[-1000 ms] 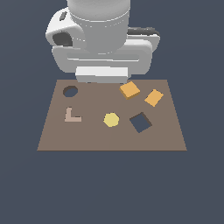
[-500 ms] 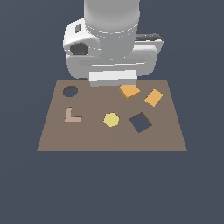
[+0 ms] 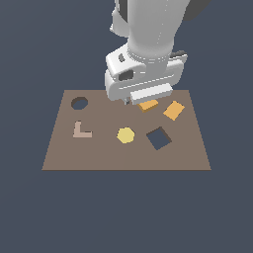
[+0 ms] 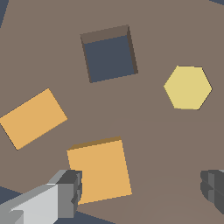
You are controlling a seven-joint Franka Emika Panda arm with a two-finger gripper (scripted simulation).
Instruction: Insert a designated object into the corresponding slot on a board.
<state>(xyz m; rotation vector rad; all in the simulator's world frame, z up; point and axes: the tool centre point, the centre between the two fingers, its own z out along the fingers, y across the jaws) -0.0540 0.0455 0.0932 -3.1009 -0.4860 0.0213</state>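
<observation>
Your gripper (image 4: 140, 188) hangs just above the board (image 3: 59, 153) with its jaws spread wide and nothing held between them. In the wrist view one finger (image 4: 70, 192) sits beside the edge of the orange block (image 4: 99, 169), while the other finger (image 4: 214, 190) stands well apart from it on the far side, over bare board. So the block lies between your fingers but off-centre, close against one of them; whether that finger touches it, you cannot tell. In the exterior view the arm's body covers part of the block, leaving about half showing beneath the gripper (image 3: 141, 101).

The block rests flat on the board, with a darker side edge visible. The slot (image 4: 109, 54) lies beyond the block, away from your fingers, open and unfilled. The flatter orange rectangle (image 4: 33, 118) lies to one side of the block, the yellow hexagon (image 4: 188, 87) to the other, neither touching it.
</observation>
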